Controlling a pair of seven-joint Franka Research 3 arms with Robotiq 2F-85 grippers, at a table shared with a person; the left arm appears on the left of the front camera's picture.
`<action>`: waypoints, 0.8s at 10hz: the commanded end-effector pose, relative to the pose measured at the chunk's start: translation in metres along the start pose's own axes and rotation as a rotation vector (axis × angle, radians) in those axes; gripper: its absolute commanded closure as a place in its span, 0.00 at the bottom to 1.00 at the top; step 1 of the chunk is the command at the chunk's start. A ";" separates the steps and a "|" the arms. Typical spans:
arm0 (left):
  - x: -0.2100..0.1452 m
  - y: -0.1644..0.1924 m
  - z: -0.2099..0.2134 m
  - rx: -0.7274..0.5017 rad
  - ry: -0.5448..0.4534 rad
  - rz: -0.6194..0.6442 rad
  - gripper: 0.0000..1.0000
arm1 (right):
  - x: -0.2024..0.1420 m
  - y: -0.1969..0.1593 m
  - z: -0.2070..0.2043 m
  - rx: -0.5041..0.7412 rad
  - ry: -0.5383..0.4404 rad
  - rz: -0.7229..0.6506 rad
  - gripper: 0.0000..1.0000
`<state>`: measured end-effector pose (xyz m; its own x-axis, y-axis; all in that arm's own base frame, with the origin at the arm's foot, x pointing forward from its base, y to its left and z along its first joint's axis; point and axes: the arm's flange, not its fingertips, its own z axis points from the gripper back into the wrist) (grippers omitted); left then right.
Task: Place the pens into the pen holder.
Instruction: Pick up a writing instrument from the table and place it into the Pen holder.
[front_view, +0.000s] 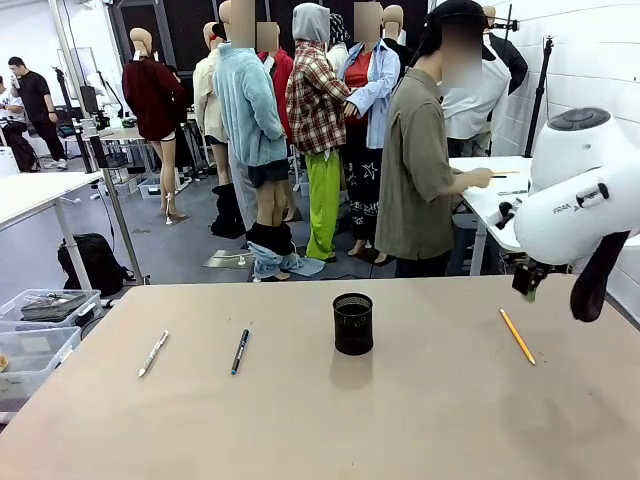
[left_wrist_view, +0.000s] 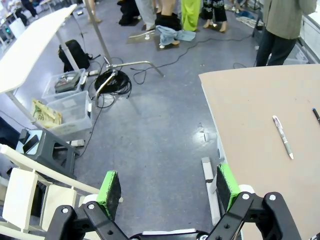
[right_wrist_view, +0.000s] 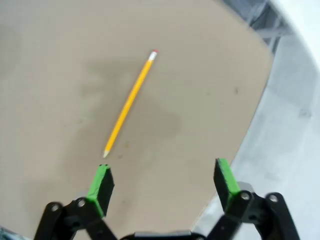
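A wide, matte beige tabletop (front_view: 300, 420) stands in a busy workroom, and a person in an olive shirt (front_view: 418, 180) stands beyond its far edge at another white table. Near the middle sits the pen holder (front_view: 353, 323), a small, upright black mesh cylinder with its mouth facing up. Well to its left lie two pens with bare tabletop between them. The white pen (front_view: 153, 353) has its long axis slanting from near-left to far-right. The dark pen (front_view: 240, 351) points almost straight away from the robot. Far to the holder's right a slim yellow pencil (front_view: 517, 336) runs from far-left to near-right. In the right wrist view its sharpened tip lies just ahead of one green pad and its eraser end points away. The right end effector (right_wrist_view: 162, 182) hangs above it with jaws spread wide, gripping nothing. The left end effector (left_wrist_view: 167, 187), equally wide open and empty, hovers off the tabletop's edge above grey floor, cables and clear plastic bins (left_wrist_view: 70, 102).
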<state>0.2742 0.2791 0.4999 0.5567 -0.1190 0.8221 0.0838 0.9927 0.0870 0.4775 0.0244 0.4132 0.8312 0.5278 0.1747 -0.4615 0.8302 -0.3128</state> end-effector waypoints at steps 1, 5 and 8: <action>0.000 0.001 -0.002 0.010 -0.001 0.018 0.00 | -0.001 -0.002 -0.020 0.144 0.028 -0.091 0.00; 0.000 0.001 -0.002 0.010 -0.001 0.018 0.00 | -0.007 0.000 -0.028 0.112 0.040 -0.104 0.00; 0.000 0.001 -0.002 0.010 -0.001 0.018 0.00 | 0.022 0.005 -0.056 0.146 0.076 -0.160 0.00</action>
<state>0.2741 0.2793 0.4999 0.5567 -0.1188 0.8222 0.0833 0.9927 0.0870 0.4904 0.0218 0.3713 0.8990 0.4099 0.1540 -0.3867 0.9082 -0.1598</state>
